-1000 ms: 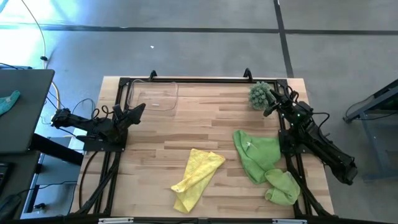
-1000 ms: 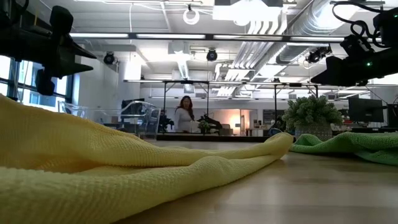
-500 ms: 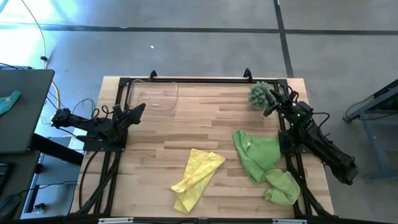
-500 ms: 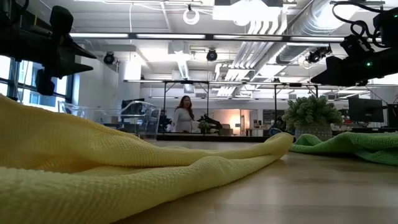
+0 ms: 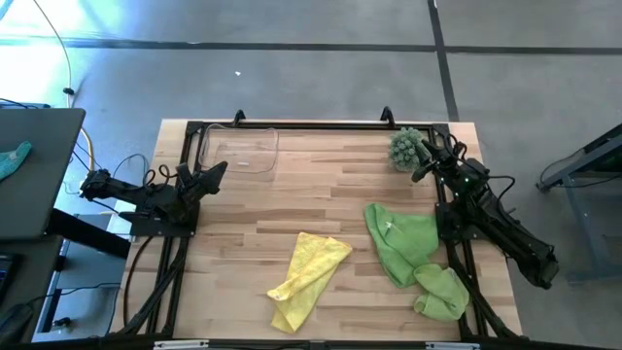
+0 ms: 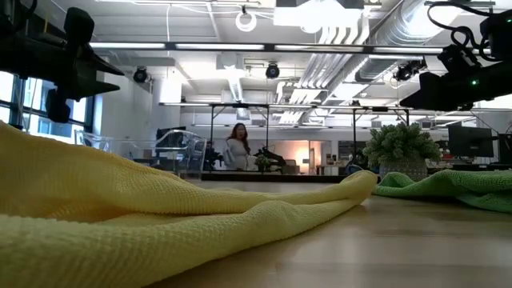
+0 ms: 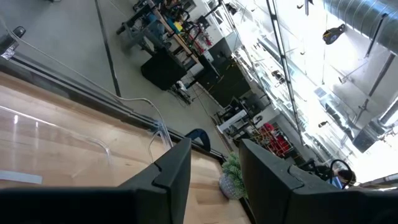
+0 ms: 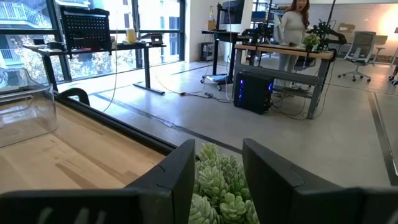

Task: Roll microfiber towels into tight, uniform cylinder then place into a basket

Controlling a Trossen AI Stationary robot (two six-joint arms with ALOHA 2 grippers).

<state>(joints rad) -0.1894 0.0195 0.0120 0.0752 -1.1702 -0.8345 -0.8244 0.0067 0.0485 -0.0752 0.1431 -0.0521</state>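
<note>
Three crumpled, unrolled microfiber towels [image 5: 309,277]

The left arm is held raised at the counter's [image 5: 321,209] left edge, its left claw [image 5: 216,172] empty with fingers parted. The right arm stretches along the counter's right edge, its right claw [image 5: 425,163] likewise parted and empty.

Two matte black jointed arms, looped black cables, flat-fingered left tool [image 5: 216,171], right tool [image 5: 421,173]
</note>
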